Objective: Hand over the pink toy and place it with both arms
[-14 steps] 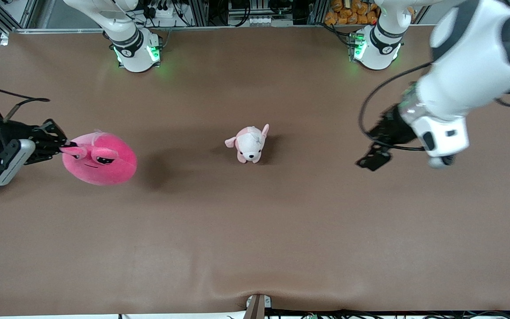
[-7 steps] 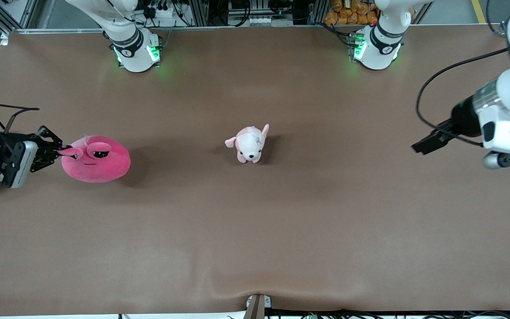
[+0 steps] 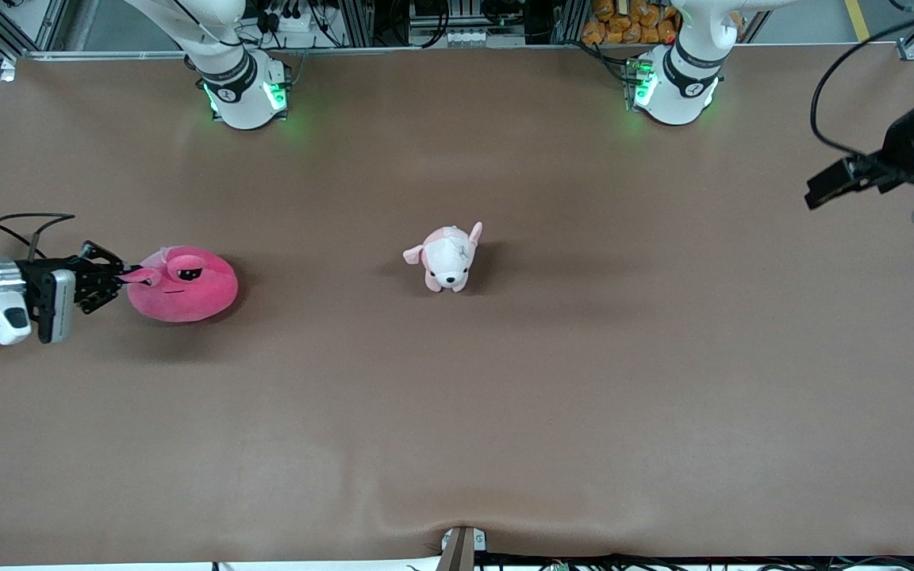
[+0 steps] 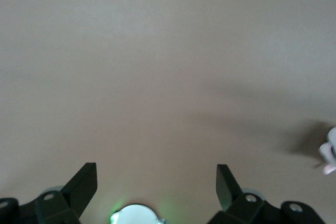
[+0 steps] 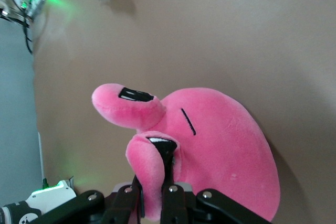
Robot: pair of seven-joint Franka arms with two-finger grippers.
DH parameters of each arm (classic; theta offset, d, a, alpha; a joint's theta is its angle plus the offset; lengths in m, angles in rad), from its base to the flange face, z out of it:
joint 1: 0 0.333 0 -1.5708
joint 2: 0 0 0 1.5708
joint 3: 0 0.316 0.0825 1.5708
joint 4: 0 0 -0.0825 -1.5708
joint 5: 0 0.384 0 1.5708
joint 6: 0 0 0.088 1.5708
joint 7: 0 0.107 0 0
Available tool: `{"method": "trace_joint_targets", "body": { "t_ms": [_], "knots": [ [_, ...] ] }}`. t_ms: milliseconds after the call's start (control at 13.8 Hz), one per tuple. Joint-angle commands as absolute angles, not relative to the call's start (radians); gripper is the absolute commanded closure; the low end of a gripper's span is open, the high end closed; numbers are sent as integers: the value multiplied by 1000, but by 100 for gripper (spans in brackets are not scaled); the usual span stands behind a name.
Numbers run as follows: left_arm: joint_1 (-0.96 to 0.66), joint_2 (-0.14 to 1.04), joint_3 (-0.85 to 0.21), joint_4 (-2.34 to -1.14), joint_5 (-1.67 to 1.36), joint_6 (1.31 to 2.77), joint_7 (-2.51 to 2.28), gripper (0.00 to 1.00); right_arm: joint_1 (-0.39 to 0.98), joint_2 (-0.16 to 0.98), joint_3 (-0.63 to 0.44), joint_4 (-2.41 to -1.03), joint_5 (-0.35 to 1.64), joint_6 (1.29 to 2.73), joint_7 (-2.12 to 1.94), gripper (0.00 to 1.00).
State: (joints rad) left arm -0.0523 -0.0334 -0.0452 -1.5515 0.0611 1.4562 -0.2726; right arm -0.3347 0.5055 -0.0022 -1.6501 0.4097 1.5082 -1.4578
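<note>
At the right arm's end of the table, the pink toy (image 3: 182, 284) sits on the brown cloth, the right gripper (image 3: 112, 275) pinched tight on one eye stalk, likely because it makes a slim handle. Over the left arm's end, the left gripper (image 3: 822, 190) hangs wide open and empty. Mid-table stands a puppy plush (image 3: 445, 258), well apart from both.
</note>
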Motion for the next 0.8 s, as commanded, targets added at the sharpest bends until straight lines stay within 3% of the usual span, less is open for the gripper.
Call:
{"method": "trace_joint_targets", "body": {
  "t_ms": [0, 73, 145, 726],
  "knots": [
    [-98, -146, -5, -1683, 66, 1505, -227, 0, -397, 546, 20, -1666, 453, 1506, -1541, 100],
    [-94, -149, -6, -1681, 64, 1505, -201, 0, -399, 549, 18, -1666, 453, 1506, -1543, 45],
    [-87, -141, -6, -1671, 64, 1508, -177, 0, -400, 549, 18, -1666, 453, 1506, -1543, 0],
    [-72, -112, -11, -1618, 67, 1517, -153, 0, -408, 522, 17, -1540, 434, 1431, -1528, 0]
  ]
}}
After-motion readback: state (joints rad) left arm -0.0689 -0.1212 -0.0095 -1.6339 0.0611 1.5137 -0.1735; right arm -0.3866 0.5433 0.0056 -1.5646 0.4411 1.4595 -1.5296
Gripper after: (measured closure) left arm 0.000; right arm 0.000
